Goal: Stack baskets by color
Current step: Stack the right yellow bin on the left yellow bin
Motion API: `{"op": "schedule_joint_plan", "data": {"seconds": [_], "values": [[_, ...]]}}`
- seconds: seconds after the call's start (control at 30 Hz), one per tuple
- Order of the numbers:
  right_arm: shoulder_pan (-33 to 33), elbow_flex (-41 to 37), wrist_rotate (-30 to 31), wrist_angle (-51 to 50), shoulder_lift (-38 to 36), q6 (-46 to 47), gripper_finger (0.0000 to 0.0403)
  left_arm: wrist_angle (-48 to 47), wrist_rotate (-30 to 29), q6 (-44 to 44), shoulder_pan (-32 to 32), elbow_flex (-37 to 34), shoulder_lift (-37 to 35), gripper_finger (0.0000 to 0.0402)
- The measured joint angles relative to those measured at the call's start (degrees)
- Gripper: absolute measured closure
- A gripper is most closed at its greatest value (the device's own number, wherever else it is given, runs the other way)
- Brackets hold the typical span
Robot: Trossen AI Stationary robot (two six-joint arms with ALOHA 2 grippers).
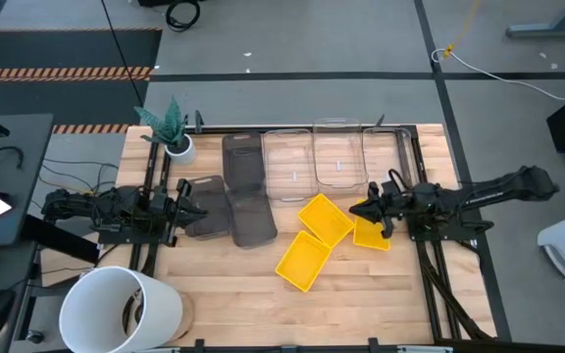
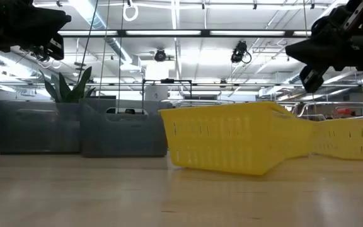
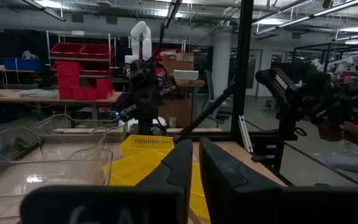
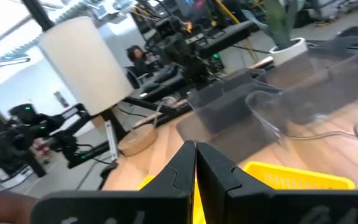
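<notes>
A: Wood table [image 1: 361,294], workshop room behind. Baskets?

B: Three yellow baskets [image 1: 324,219] lie mid-right, loose and tilted, overlapping at the corners: one nearest the table's centre, one [image 1: 303,262] toward the front edge, one [image 1: 371,230] under the right gripper. Grey baskets [image 1: 245,201] sit mid-left; I count three, edges overlapping, not nested. Clear baskets [image 1: 314,165] line the back edge side by side, touching.

A: Grippers?

B: Right gripper [image 1: 378,209] hovers over the rightmost yellow basket, fingers pressed together, nothing between them; the right wrist view shows them touching above yellow plastic. Left gripper [image 1: 191,203] is at the left edge of the grey baskets, fingers nearly closed with a thin slit, holding nothing that I can see. In the low view both hang above the table, clear of it.

A: Other stuff?

B: White pot [image 1: 179,148] with a green plant at back left, just beside the grey baskets. Big white bucket [image 1: 123,309] at front left corner. Person seated in the background of the right wrist view.
</notes>
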Motion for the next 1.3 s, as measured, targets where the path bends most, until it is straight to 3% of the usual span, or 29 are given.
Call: {"op": "schedule_joint_plan", "data": {"seconds": [0.3, 0.8, 1.07, 1.3], "values": [[4.41, 5.82, 4.01, 2.69, 11.93, -1.41, 0.0384, 0.0, 0.01, -0.01, 0.01, -0.01, 0.01, 0.0371], [4.84, 16.39, 5.03, 2.54, 29.77, -2.76, 0.0384, 0.01, -0.01, 0.0, 0.0, -0.01, -0.01, 0.0372], [5.52, 21.56, 1.28, 2.47, 35.52, -2.88, 0.0384, -0.01, 0.01, 0.0, 0.01, 0.01, 0.01, 0.0368], [8.29, 26.0, 3.44, 0.88, 39.01, -2.88, 0.0384, -0.01, 0.01, -0.01, 0.01, -0.01, -0.01, 0.0369]]}}
